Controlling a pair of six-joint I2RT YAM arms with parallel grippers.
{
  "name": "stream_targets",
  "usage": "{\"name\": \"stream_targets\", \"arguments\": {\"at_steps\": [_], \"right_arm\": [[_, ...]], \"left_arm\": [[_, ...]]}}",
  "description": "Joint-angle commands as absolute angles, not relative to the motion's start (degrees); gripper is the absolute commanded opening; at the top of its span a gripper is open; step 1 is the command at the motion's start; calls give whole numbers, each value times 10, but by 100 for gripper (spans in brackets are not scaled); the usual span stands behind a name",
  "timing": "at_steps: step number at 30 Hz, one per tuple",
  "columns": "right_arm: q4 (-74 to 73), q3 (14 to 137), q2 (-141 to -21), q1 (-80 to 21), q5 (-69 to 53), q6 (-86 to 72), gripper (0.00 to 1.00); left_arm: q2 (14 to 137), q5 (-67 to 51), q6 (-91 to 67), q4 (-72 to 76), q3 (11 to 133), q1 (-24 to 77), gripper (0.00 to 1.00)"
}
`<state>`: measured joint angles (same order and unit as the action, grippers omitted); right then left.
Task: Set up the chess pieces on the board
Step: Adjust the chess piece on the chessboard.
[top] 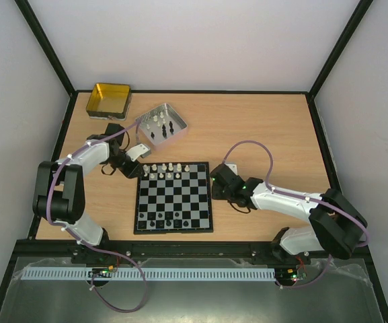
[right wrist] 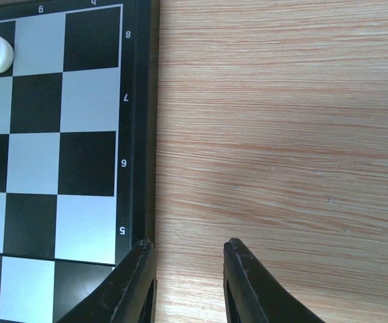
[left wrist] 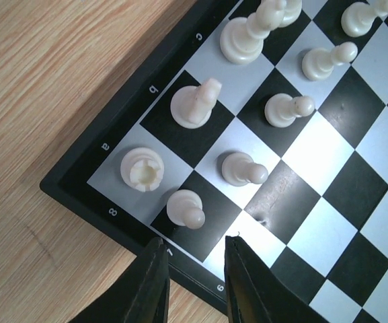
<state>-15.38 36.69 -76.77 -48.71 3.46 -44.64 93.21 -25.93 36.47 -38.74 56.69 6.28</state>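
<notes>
Board [top: 174,196] at mid-table, partly set.
White chess pieces [left wrist: 194,104] on far rows, dark ones on the near row too small to name, more in the tray [top: 178,120]. Left gripper [left wrist: 196,242] spread, empty, by the a8 corner; right gripper [right wrist: 187,245] spread, empty, beside the board's edge.

The left arm [top: 62,192] folds at its elbow and reaches forward to the far left corner of the board [top: 174,198]. There the left gripper [top: 138,156] points down over the corner, its fingers [left wrist: 152,282] parted with nothing between them. The right arm [top: 284,200] lies low, stretched leftward. The right gripper [top: 216,180] sits just beside the board's right edge, likewise parted and empty.
</notes>
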Motion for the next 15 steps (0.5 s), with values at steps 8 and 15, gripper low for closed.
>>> {"name": "stream_targets", "arguments": {"at_steps": [8,15], "right_arm": [[-151,345,-748,-483,45,-455,28],[-150,341,-745,-483,46,-456,28]], "left_arm": [[930,-254,341,-371,581,84,27],[944,-244,334,-364,584,92,26]]}}
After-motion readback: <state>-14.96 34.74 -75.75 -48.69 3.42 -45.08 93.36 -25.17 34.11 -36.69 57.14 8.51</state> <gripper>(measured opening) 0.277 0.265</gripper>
